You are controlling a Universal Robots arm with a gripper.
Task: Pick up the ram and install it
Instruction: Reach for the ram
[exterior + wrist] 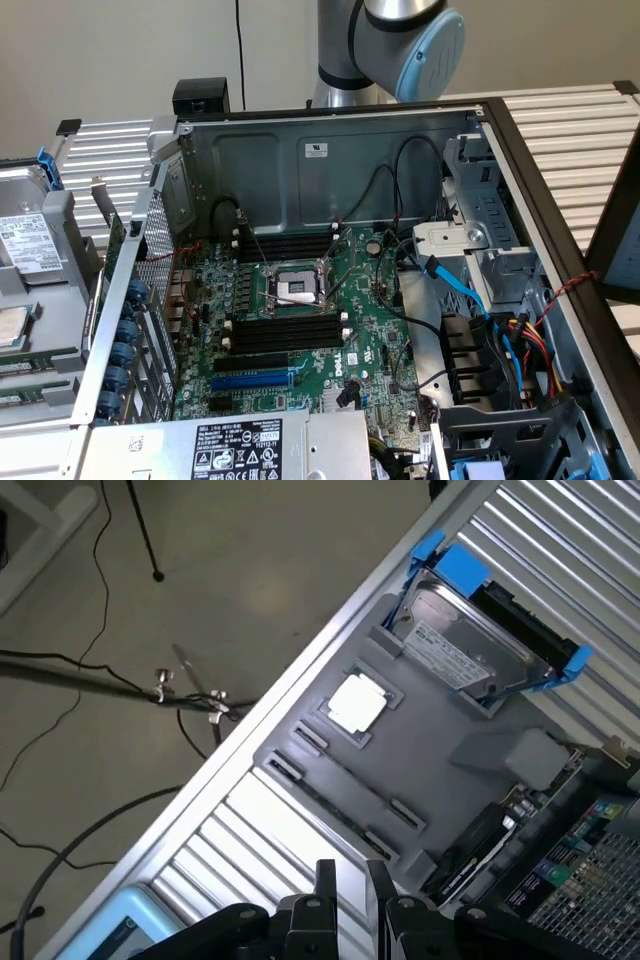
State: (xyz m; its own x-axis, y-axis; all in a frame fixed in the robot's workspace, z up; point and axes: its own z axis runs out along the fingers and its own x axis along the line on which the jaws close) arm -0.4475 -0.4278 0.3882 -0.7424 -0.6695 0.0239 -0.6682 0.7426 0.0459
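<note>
The ram (480, 848) is a thin dark stick seen edge-on. It lies in a groove of the grey tray (450, 770), close to the computer case's edge. In the exterior view the ram (114, 238) shows in the tray at the lower left, beside the CPU. My gripper (352, 882) hovers above the ribbed table beside the tray, short of the ram. Its two fingers stand slightly apart with nothing between them. The black memory slots (288, 332) with white end clips flank the CPU socket (295, 288) on the motherboard.
A hard drive (470, 640) in a blue caddy and a loose CPU (357, 702) share the tray. A blue expansion slot (250, 380), cables (470, 290) and the power supply (225, 450) crowd the open case. The arm (400, 40) stands behind the case. Floor cables run beyond the table edge.
</note>
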